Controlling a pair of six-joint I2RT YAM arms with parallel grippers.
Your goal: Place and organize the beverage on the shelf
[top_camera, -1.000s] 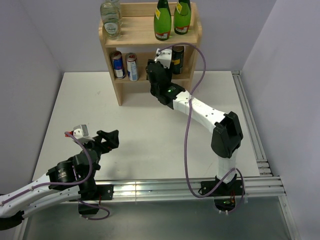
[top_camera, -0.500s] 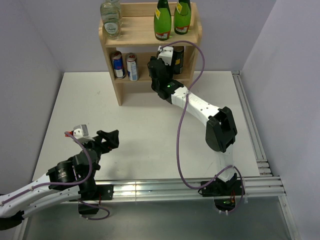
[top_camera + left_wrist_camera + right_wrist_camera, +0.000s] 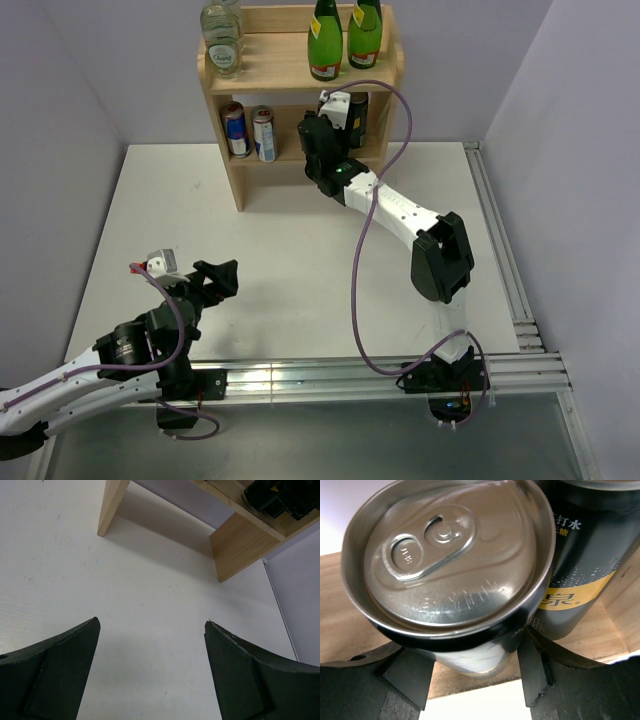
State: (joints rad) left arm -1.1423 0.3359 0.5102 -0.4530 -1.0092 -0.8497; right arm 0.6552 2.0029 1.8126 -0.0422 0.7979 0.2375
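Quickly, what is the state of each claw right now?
Left claw: open, holding nothing.
Right claw: closed on a can, at the shelf.

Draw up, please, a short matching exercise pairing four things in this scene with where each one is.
Things:
1 green bottles
2 clear glass bottle
3 silver-topped can
4 left gripper

Places:
A between the jaws of the right gripper
B top tier of the shelf, right side
C open, above the table
D same top tier, left side

Pairs: 1-B; 2-D; 3-A; 4-C
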